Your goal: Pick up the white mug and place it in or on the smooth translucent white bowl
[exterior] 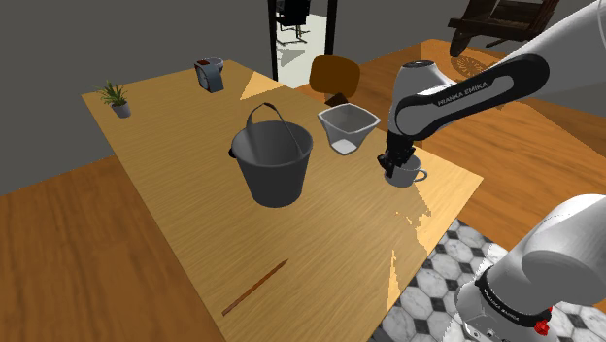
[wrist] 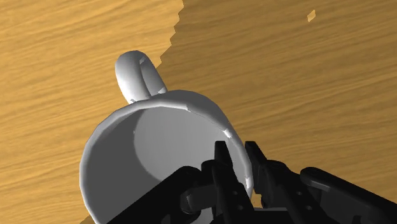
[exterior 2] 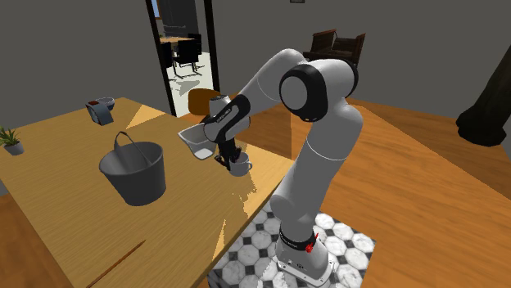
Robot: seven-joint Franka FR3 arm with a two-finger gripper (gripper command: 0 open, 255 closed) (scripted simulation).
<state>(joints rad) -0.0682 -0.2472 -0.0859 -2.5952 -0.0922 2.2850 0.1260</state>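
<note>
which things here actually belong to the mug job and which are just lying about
Job in hand: white mug, clasped at its wall by the gripper; translucent white bowl.

Lying about: dark grey bucket; small potted plant; thin brown stick; small grey gadget at the table's far end; brown chair beyond the table.

The arm [exterior 2: 321, 155] is wearing glossy white shells, with dark grey bands showing at its joints. A black link [exterior: 466, 97] near the wrist is carrying white lettering (FRANKA EMIKA, legible in the shoulder view). The gripper [wrist: 236, 153] is showing all black, its two fingers narrow and angular with stepped edges. The rounded white base [exterior 2: 301, 266] is bearing a small red mark beneath a dark ring with faint pale lettering.
</note>
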